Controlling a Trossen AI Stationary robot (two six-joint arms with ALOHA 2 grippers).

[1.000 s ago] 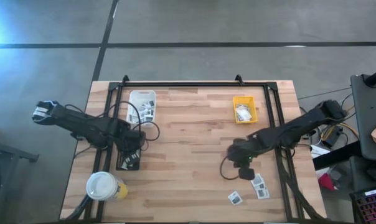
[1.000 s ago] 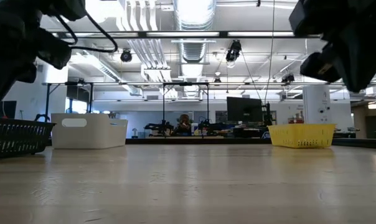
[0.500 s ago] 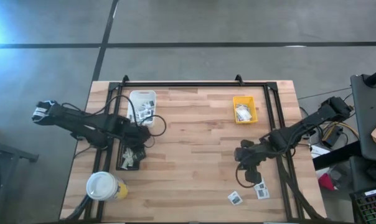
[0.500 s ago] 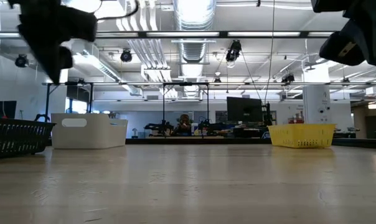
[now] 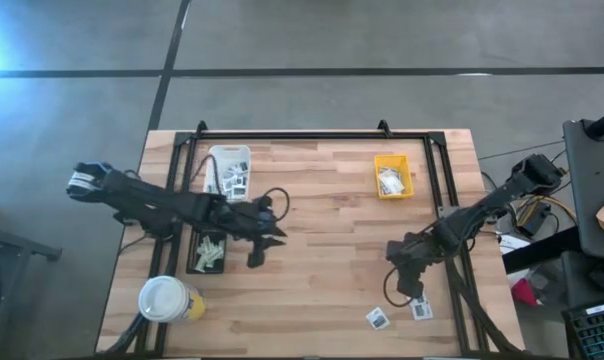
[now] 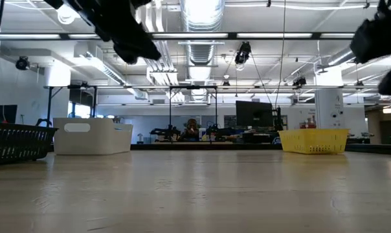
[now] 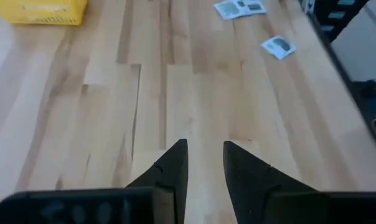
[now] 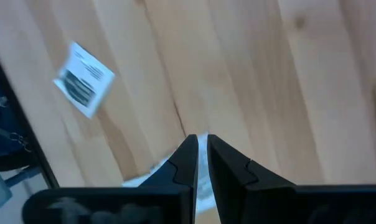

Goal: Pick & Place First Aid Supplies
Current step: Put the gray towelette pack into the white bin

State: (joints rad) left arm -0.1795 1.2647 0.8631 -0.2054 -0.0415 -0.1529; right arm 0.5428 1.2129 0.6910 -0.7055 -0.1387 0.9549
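Two small white packets with dark print [image 5: 377, 318] [image 5: 420, 308] lie flat on the wood near the table's near right corner; the left wrist view shows them far off [image 7: 238, 7] [image 7: 278, 46]. My right gripper [image 5: 395, 292] [image 8: 202, 138] points steeply down just beside them, its fingers shut; one packet [image 8: 84, 79] lies off to the side and another [image 8: 144, 180] shows partly under the fingers. My left gripper [image 5: 265, 247] [image 7: 205, 144] hangs over bare wood left of the table's middle, open and empty, slanting down toward the right.
A yellow tray [image 5: 392, 175] [image 6: 312, 140] with packets stands at the far right, and a white tray [image 5: 229, 170] [image 6: 92, 136] with packets at the far left. A black tray [image 5: 207, 250] sits near my left arm. A white-lidded yellow cup [image 5: 165, 298] stands at the near left.
My left gripper has left the black tray, risen and swung toward the table's middle, tipping up from a steep downward pointing to a shallow slant. My right gripper has moved toward the near edge, over the loose packets, rolling its wrist as it went.
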